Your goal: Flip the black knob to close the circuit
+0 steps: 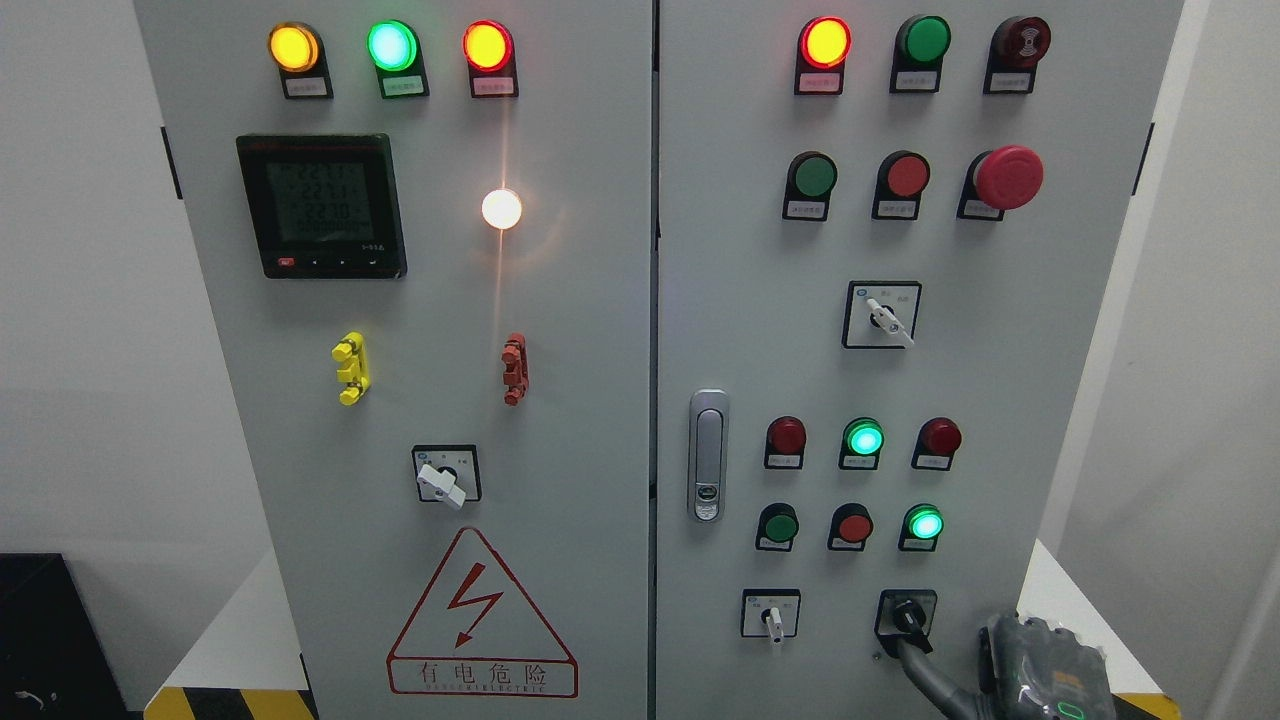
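From the head view, the right hand point(915, 655) is showing at the lower right of the grey cabinet point(600, 330), one dark finger point(925, 672) reaching up and touching the black knob point(908, 615). Whether the hand is clenching or lying released cannot be told, as most of it is sitting under its housing. The black knob is sitting in the bottom row of the right door, right of a white switch point(771, 616). Green lamps point(864, 438) are glowing above it.
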You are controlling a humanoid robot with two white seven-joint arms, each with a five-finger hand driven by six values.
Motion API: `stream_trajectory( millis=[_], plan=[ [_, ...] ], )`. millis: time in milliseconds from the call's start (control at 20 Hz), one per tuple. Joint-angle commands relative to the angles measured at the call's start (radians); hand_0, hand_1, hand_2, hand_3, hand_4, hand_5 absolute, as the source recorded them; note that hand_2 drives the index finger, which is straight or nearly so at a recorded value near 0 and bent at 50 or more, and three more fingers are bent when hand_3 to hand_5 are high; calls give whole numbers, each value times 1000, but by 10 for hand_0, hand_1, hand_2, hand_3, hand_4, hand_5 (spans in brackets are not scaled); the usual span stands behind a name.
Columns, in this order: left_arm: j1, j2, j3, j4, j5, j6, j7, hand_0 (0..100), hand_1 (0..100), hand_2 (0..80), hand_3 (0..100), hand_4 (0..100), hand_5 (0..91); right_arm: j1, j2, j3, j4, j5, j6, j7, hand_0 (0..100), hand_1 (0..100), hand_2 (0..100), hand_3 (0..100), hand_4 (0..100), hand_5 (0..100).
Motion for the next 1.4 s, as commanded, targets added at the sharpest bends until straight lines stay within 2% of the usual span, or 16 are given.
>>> stream_trajectory(
  millis=[0, 950, 1350],
  plan=[
    [0, 0, 0, -1, 0, -1, -6, 120, 556, 0, 0, 0, 0, -2, -1, -27, -2, -2, -1, 0, 0, 0, 911, 1000, 970, 983],
    [0, 0, -1, 1, 0, -1, -6, 120, 556, 0, 0, 0, 0, -3, 7, -30, -20, -6, -8, -8, 0, 0, 911, 1000, 969, 980],
    [0, 0, 0, 1, 0, -1, -6, 120, 556, 0, 0, 0, 0, 1, 19, -13, -20, -8, -20, -15, 0, 0, 909, 1000, 968, 980]
  ],
)
